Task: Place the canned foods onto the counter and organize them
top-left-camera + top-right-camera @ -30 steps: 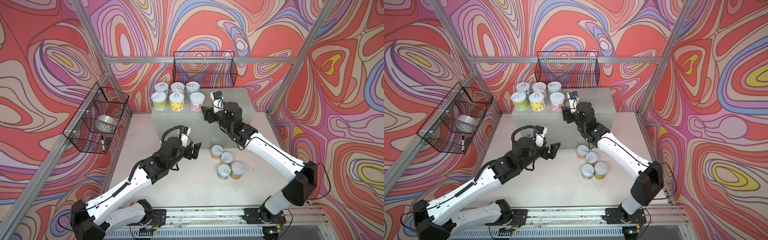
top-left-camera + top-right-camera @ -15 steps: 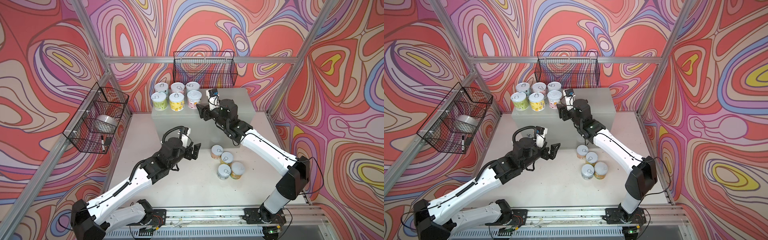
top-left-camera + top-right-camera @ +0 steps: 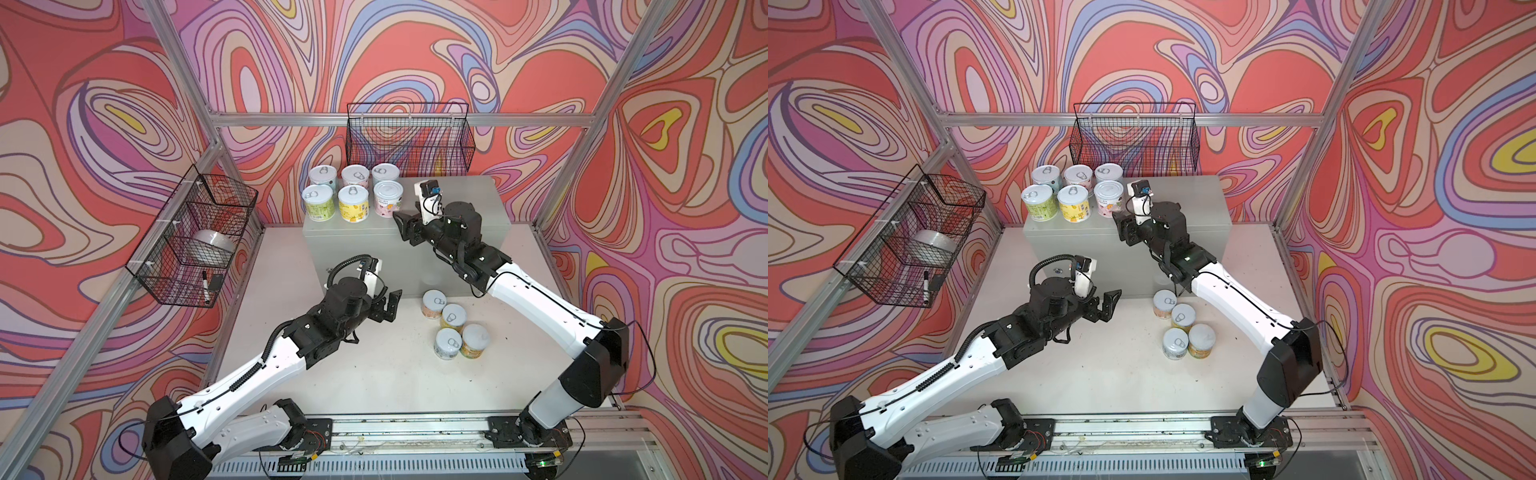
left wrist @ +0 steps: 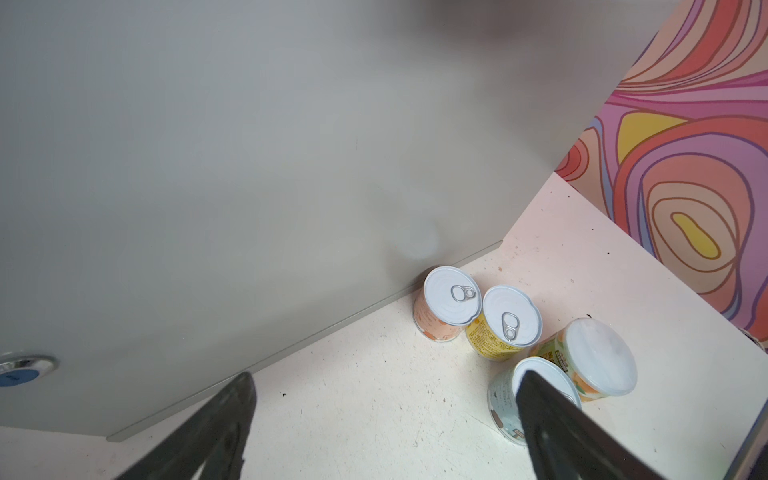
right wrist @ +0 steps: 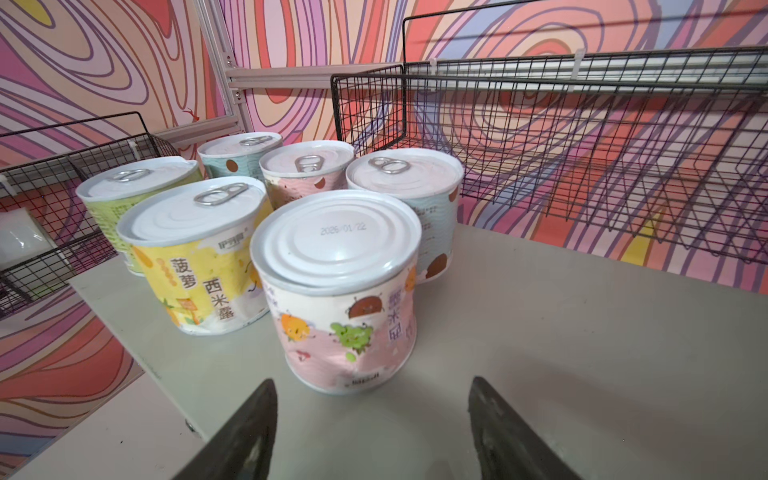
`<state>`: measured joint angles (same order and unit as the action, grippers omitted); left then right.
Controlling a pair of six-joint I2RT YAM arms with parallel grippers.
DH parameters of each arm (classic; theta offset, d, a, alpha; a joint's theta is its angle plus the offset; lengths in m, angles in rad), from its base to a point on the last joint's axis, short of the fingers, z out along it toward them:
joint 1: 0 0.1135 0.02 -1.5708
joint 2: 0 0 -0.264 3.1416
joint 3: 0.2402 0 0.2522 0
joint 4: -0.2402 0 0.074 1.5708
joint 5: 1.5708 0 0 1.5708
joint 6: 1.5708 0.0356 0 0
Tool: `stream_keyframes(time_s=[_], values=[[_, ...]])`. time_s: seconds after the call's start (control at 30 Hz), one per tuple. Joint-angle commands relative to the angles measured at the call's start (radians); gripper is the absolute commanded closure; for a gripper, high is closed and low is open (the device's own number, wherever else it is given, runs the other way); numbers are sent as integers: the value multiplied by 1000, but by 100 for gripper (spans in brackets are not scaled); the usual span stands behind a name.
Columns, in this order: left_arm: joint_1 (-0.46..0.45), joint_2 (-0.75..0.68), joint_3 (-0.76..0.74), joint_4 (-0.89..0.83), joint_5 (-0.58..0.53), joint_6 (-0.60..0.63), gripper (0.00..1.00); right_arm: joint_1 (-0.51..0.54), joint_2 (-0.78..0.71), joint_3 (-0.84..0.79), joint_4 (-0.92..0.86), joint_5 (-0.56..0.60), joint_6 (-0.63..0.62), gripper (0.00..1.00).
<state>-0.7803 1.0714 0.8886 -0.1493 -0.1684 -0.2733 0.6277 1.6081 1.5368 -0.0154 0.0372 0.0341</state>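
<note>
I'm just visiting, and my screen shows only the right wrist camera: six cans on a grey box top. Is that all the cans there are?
Observer: No. Four more cans stand on the white table, in front of the counter.
Visitor: Is the other arm holding one?
Observer: No. The left end effector hangs open and empty, a little apart from them.
Visitor: Are those four all the right way up?
Observer: Not quite. The orange-and-green can shows a plain end with no pull ring.
</note>
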Motion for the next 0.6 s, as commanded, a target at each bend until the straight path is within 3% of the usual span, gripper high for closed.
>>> stream_keyframes(time_s=[0.0,0.27,0.4,0.57], values=[[-5,10,-16,34,11,8,2,-5,-49,-39,14,32,-14,26],[-5,-41,-99,54,18,-9,3,-31,-15,57,-56,203,0,25],[-5,-80,-167,101,37,-24,4,-78,17,90,-68,160,-10,25],[-4,-107,-212,126,49,-37,4,-167,37,84,-16,6,-15,24]])
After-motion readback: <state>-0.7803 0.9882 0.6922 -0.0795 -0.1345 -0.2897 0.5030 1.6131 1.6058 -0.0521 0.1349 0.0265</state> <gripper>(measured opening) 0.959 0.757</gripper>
